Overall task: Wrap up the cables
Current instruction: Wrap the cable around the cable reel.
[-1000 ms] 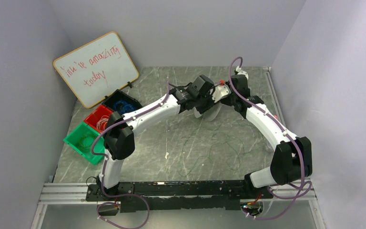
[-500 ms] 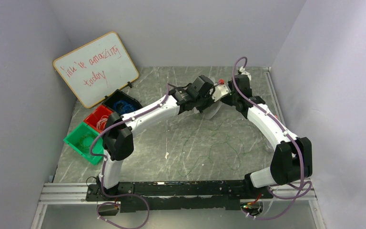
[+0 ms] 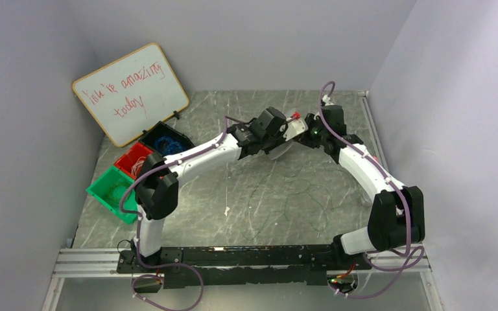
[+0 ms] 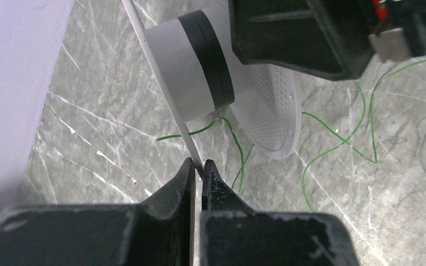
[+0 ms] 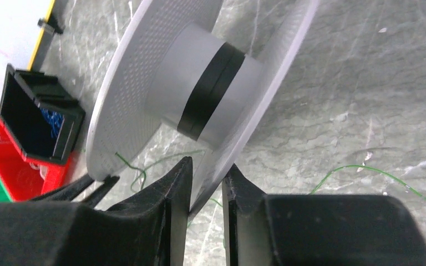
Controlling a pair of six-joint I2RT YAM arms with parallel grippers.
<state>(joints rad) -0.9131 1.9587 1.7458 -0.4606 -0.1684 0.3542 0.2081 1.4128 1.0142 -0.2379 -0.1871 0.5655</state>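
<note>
The green cable (image 4: 375,160) lay in loose squiggles on the marble table (image 3: 233,188), one strand reaching the spool (image 5: 199,94). The left gripper (image 4: 199,166) pinched one flange; the right gripper (image 5: 206,169) straddled the other, jaws slightly spread. Neat winding would likely demand steady tension and a firm regrip.

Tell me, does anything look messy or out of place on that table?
Yes: the thin green wire sprawls in loose squiggles across the table, while the white spool shows no wire wound on its hub.
</note>
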